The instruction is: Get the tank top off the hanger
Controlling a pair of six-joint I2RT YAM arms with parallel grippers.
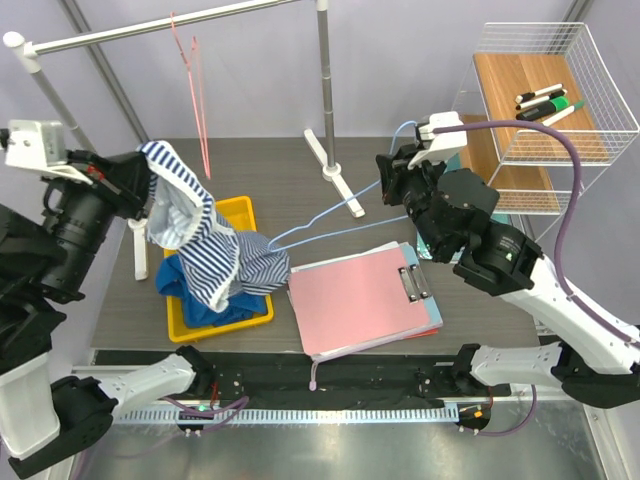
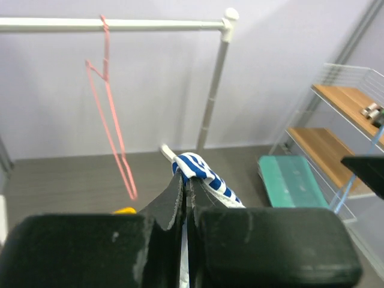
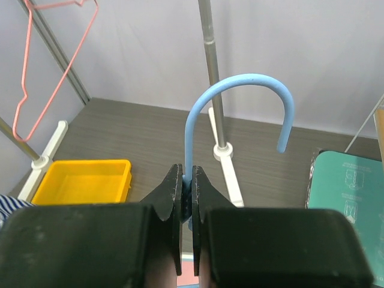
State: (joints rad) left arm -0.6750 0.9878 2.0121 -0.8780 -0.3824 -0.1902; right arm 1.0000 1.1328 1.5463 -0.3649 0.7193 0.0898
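Left gripper (image 2: 185, 183) pinches tank top (image 1: 215, 255) edge aloft; right gripper (image 3: 186, 180) clamps hanger (image 3: 240, 81) neck.

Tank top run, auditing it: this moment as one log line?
left pincer: shut on tank top | right pincer: shut on blue hanger | tank top: held up, hanger end inside, above yellow bin

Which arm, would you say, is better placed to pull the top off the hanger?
Left, probably. The left gripper is shut on the top, draped over the hanger's far end, so it can draw the fabric off. The right gripper is shut on the hanger near its hook, better for bracing.
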